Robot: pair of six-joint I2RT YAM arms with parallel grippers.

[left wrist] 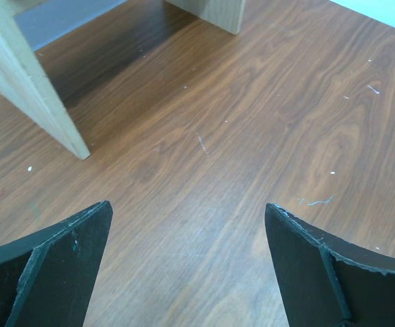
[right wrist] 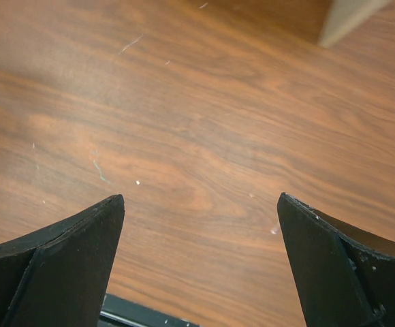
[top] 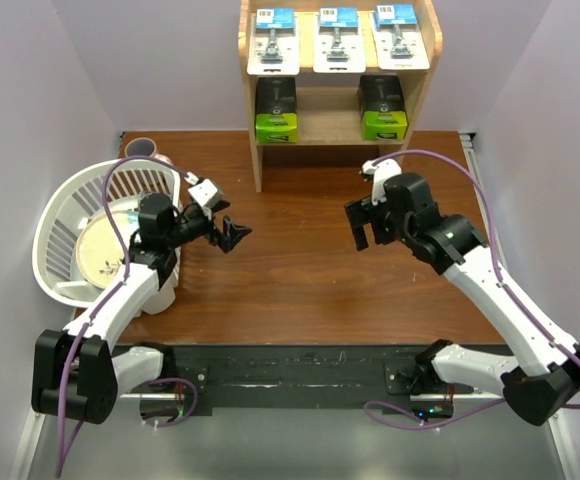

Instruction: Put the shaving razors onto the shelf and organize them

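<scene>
The wooden shelf (top: pixel 251 120) stands at the back of the table. On its upper tier lean three white-and-blue razor cards (top: pixel 274 40), (top: pixel 338 39), (top: pixel 398 37). Two black boxes with lime-green ends (top: pixel 276 109), (top: pixel 382 107) sit on the lower tier. My left gripper (top: pixel 226 228) hangs open over bare table, left of centre, beside the basket. My right gripper (top: pixel 368 222) hangs open over the table right of centre, in front of the shelf. Both wrist views show wide-apart fingers (left wrist: pixel 54 266), (right wrist: pixel 340 266) with only wood between them. A shelf leg (left wrist: pixel 27 88) shows in the left wrist view.
A white plastic basket (top: pixel 60 215) holding a round plate stands at the left edge of the table, with a pinkish cup (top: pixel 145 150) behind it. A black rail (top: pixel 300 365) runs along the near table edge. Walls enclose both sides.
</scene>
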